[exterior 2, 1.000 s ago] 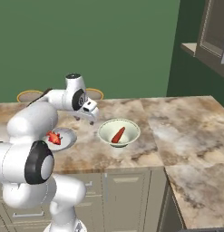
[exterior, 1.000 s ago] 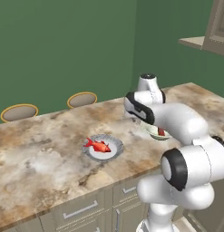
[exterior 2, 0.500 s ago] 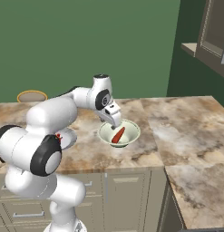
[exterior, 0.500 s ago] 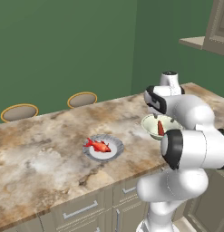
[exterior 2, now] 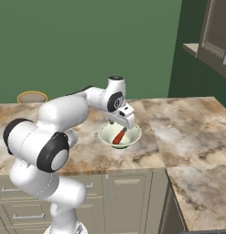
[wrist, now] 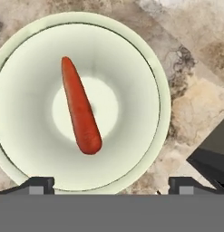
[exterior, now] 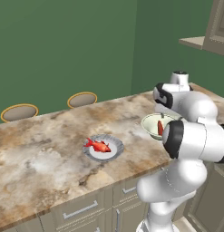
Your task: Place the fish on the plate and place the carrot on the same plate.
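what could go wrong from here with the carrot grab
1. The carrot lies slanted inside the deep bowl; the open gripper coming down might catch a fingertip on the rim or wall and tip the bowl.
2. The carrot is slim and tapered, so it could roll or slip out of the close.
3. The fish already fills much of the plate, so the carrot could land on it and roll off.

Looking straight down into a cream bowl [wrist: 145, 59] sitting on marbled countertop [wrist: 199, 59]. Carrot [wrist: 80, 106] lying across the bowl's well, thick end nearer the finger tips [wrist: 37, 183], both tips standing wide apart, touching nothing.
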Motion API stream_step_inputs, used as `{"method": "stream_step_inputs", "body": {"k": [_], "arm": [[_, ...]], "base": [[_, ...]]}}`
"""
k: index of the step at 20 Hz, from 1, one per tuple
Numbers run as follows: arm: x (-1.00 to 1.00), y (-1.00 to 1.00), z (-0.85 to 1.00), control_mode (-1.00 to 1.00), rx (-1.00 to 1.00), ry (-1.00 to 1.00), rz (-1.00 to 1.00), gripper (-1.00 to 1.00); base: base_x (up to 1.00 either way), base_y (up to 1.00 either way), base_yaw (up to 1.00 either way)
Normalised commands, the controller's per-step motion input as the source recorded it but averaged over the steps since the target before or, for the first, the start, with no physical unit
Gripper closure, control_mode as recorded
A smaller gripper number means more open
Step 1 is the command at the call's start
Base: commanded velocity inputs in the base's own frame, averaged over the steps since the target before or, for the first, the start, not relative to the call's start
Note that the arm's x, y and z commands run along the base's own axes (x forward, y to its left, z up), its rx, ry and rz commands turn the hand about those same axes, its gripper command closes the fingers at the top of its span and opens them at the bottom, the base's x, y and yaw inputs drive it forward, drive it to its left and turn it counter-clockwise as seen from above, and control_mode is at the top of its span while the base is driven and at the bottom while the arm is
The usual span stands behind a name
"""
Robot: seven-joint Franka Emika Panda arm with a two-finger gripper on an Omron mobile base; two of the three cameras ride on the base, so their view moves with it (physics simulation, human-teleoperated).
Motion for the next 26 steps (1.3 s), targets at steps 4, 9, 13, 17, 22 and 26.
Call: {"method": "stream_step_inputs", "body": {"k": [4,9,13,17,22,26], "arm": [[0.06,-0.02,-0.12,-1.00,0.00,0.00,0.33,-1.00],[0.12,0.01,-0.01,-1.00,0.00,0.00,0.08,-1.00],[0.24,0.07,-0.01,-1.00,0.00,-0.02,0.00,-1.00],[0.26,0.06,-0.12,-1.00,-0.03,0.00,0.00,-1.00],[0.15,0.01,-0.22,-1.00,-0.02,0.00,0.00,-1.00],[0.04,0.00,-0.30,-1.00,-0.01,0.00,0.00,-1.00]], "base": [[0.00,0.00,0.00],[0.00,0.00,0.00],[0.00,0.00,0.00],[0.00,0.00,0.00],[0.00,0.00,0.00],[0.00,0.00,0.00]]}}
